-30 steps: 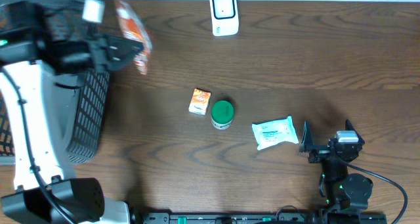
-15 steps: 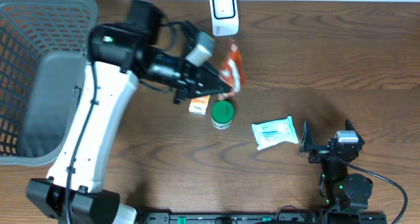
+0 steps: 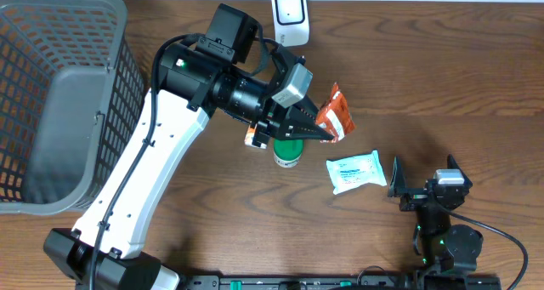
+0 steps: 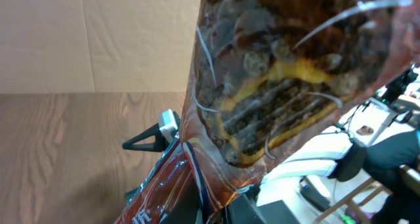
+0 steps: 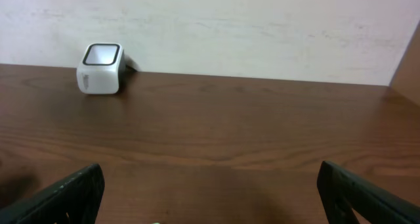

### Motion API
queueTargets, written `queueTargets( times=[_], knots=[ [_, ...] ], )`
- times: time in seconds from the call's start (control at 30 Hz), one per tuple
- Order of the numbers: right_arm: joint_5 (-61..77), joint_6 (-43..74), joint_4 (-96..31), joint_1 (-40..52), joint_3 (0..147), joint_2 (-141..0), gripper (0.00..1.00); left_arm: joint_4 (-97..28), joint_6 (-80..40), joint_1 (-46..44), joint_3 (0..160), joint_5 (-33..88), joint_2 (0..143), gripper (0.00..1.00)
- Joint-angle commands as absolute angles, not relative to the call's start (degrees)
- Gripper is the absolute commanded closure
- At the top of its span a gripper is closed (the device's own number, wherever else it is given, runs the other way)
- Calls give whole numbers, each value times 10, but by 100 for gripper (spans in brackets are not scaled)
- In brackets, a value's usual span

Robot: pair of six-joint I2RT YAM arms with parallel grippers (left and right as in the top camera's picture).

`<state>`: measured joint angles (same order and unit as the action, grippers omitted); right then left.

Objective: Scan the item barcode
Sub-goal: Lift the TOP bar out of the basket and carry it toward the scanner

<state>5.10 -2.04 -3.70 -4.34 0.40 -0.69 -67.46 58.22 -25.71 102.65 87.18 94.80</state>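
Left gripper (image 3: 318,131) clamped on the orange snack pouch (image 3: 336,118), held above the counter (image 3: 442,77) on the near side and slightly right of the white scanner (image 3: 290,16), long axis roughly toward it; right gripper (image 3: 422,176) wide open, empty, much farther from scanner.

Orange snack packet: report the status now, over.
Left gripper shut on orange foil snack packet, held above table. Right gripper open, empty. White box-shaped scanner apart, nothing standing between.

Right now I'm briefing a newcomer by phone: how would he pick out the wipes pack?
From the big grey basket on the left, cross to the green-lidded jar at the centre. The wipes pack lies just right of it, the only flat, white, soft pouch with blue print.
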Motion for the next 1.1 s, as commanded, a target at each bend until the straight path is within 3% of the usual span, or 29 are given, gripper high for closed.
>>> queueTargets(
  times=[0.0,0.33,0.57,0.9,1.0,1.07],
  knots=[
    [48,-13,-39,-44,3,-4,1,-676,532,-258,1024,901,937,93],
    [48,-13,-39,-44,3,-4,1,-676,370,-257,1024,901,940,93],
    [48,-13,-39,-45,3,-4,1,-676,145,-257,1024,901,942,93],
    [48,-13,-39,-44,3,-4,1,-656,132,-257,1024,879,942,93],
    [48,-13,-39,-44,3,-4,1,-633,131,-258,1024,708,942,93],
    [48,-13,-39,-44,3,-4,1,-617,89,-264,1024,499,942,93]
  ],
)
